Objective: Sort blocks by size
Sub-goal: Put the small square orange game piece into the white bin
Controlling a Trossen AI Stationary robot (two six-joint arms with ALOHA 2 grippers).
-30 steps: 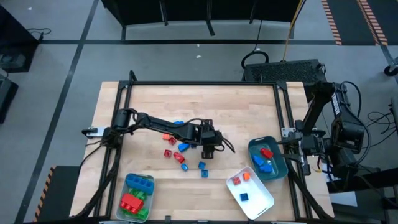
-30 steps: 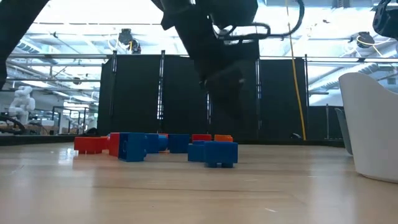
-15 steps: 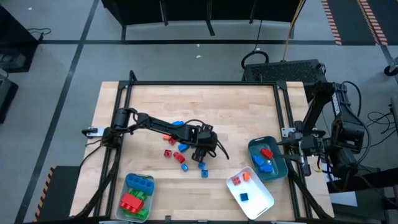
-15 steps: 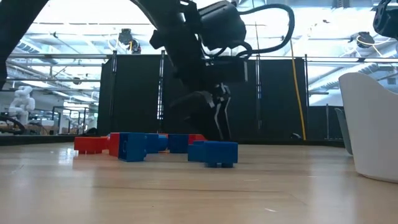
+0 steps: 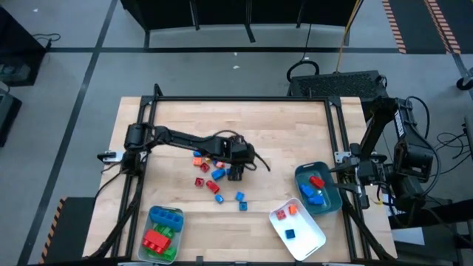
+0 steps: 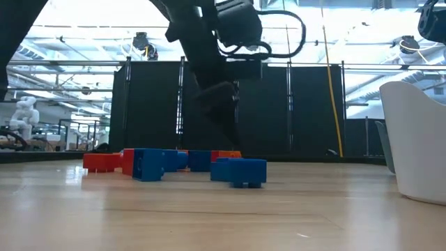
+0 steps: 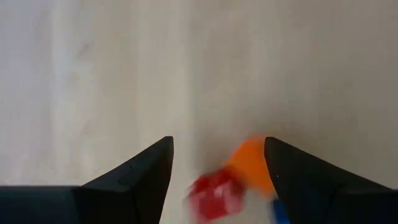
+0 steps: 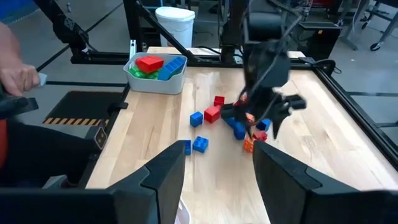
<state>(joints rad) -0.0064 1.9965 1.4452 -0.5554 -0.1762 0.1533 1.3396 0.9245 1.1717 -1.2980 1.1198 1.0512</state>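
Note:
Several loose blocks in red, blue and orange point(image 5: 216, 177) lie on the wooden table's middle; they also show in the low view point(image 6: 237, 170) and in the right wrist view point(image 8: 211, 114). My left gripper point(image 5: 235, 173) hangs open above the right side of this cluster. In its wrist view point(image 7: 217, 142) a red block point(image 7: 214, 194) and an orange block point(image 7: 249, 165) lie on the table below, between the fingers. My right gripper point(image 8: 219, 155) is open and empty at the table's right edge point(image 5: 349, 167).
A pale grey tray point(image 5: 177, 230) at the near left holds large green, blue and red bricks. A white tray point(image 5: 310, 236) at the near right holds small red, orange and blue ones. A teal tray point(image 5: 329, 198) beside it holds red and blue bricks. A person's hand point(image 8: 18, 78) shows beyond the table.
My left gripper has drawn back toward the table's left edge, from the cluster's right side to a spot over its blocks. About half a second ago its open fingers reached down close to the table, and they have since risen.

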